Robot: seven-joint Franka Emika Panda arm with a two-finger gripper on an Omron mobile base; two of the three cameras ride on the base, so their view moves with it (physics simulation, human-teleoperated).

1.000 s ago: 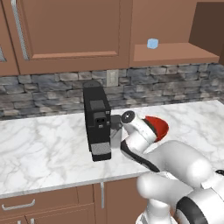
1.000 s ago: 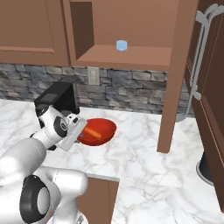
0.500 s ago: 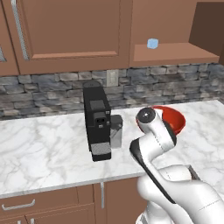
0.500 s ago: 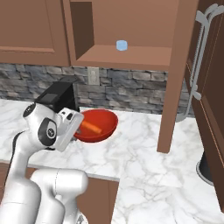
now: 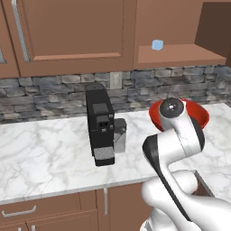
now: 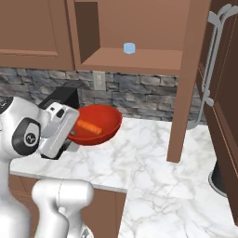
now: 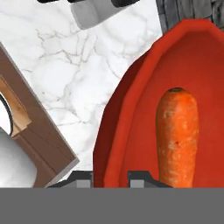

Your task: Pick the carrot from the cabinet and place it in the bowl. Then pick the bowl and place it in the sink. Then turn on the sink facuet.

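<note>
Currently the gripper (image 7: 109, 177) is clamping the near rim of the bowl (image 6: 104, 122), one finger on each side of the wall, and is holding it lifted above the marble counter (image 6: 153, 153). The carrot (image 6: 89, 126) is lying inside the bowl, so the first step is reading as complete and the transport step is in hand. The bowl is hanging beside the coffee machine (image 5: 101, 126), below the cabinet (image 6: 139, 58) shelf with its pale blue cube (image 6: 128, 47). Next, the arm is needing to carry the bowl level toward the sink, keeping the carrot from rolling out.
</note>
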